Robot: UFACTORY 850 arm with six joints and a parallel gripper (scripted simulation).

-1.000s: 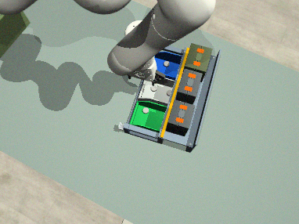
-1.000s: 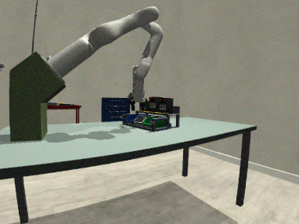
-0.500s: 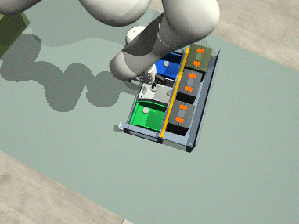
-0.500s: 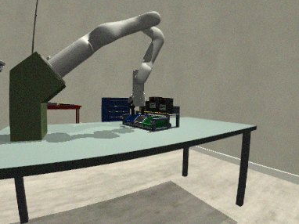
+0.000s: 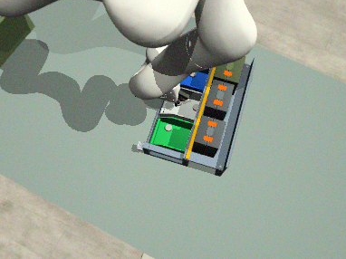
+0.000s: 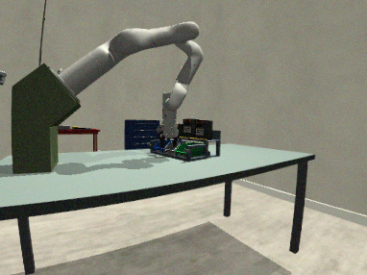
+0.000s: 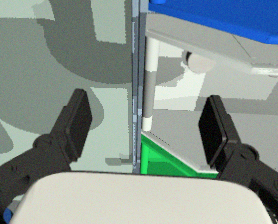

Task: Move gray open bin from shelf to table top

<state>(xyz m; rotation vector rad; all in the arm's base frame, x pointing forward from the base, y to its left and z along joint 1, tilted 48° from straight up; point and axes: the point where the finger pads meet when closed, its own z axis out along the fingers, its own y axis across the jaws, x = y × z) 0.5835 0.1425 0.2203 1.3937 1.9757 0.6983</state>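
The gray open bin (image 5: 180, 112) (image 7: 200, 107) sits in the shelf's front row between a green bin (image 5: 169, 134) (image 7: 167, 161) and a blue bin (image 5: 196, 81) (image 7: 220, 14). A round part (image 7: 200, 62) lies in it. My gripper (image 5: 177, 100) (image 6: 165, 136) (image 7: 145, 106) is open and empty. It hangs low over the gray bin's front edge, with one finger outside the shelf's front rail (image 7: 136, 90) over the table (image 5: 68, 163) (image 7: 30, 50) and the other over the bin's inside. The arm hides much of the gray and blue bins in the overhead view.
The shelf (image 5: 206, 163) (image 6: 186, 150) has a raised back row of dark closed cases with orange latches, behind an orange bar (image 5: 199, 113). A tall green box (image 6: 34, 120) (image 5: 11, 32) stands at the table's far left. A blue cabinet (image 6: 139, 134) and a red table (image 6: 79, 131) stand behind.
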